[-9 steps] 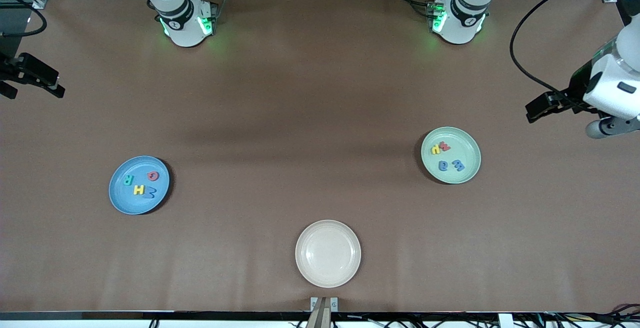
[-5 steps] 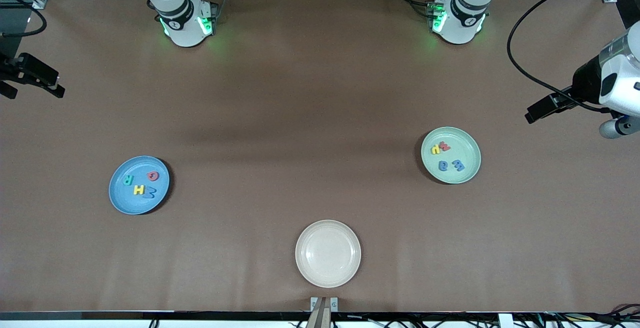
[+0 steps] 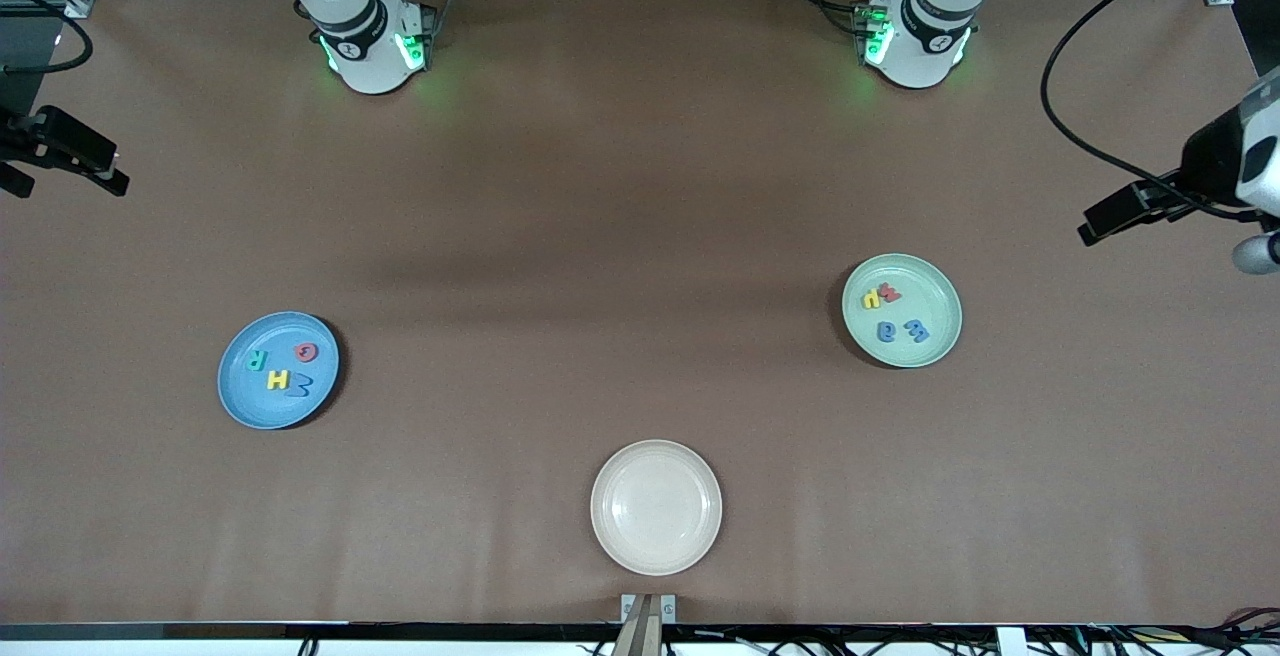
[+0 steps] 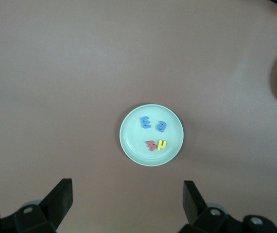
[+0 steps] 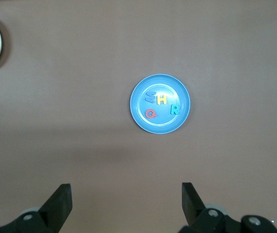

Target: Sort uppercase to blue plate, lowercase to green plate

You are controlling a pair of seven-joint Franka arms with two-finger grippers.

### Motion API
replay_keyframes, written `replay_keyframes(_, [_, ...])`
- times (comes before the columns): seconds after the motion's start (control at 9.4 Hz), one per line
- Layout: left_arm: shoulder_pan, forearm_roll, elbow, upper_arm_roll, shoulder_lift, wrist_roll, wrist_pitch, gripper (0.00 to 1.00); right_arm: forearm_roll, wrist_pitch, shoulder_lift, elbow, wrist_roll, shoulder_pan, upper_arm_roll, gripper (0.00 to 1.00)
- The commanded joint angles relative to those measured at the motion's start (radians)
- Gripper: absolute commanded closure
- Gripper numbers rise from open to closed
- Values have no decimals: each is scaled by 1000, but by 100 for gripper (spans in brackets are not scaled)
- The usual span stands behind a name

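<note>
Uppercase (image 3: 283, 367) letters lie in the blue plate (image 3: 240, 401), lowercase (image 3: 893, 313) in the green plate (image 3: 940, 284). Left gripper (image 4: 128, 201) and right gripper (image 5: 126, 204) hang high (both empty), fingers spread.

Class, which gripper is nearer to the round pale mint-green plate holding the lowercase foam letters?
Left. The left gripper, open, hovers near the table edge at the left arm's end by the round pale mint-green plate; the right gripper, open, is up near the matte blue plate's end.
</note>
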Motion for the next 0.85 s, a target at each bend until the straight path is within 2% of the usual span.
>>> replay_keyframes(0.0, [0, -20, 16, 0, -16, 26, -41, 0, -9, -2, -1, 4, 17, 8, -7, 0])
replay_keyframes(0.21, [0, -21, 14, 6, -57, 29, -64, 0, -9, -2, -1, 4, 17, 8, -7, 0])
replay_keyframes(0.43, [-10, -20, -77, -11, -125, 53, -67, 0, -9, 0, -1, 4, 17, 5, -8, 0])
replay_keyframes(0.75, [-10, -20, -107, -16, -134, 127, -69, 0, -9, 0, -1, 4, 17, 5, -8, 0])
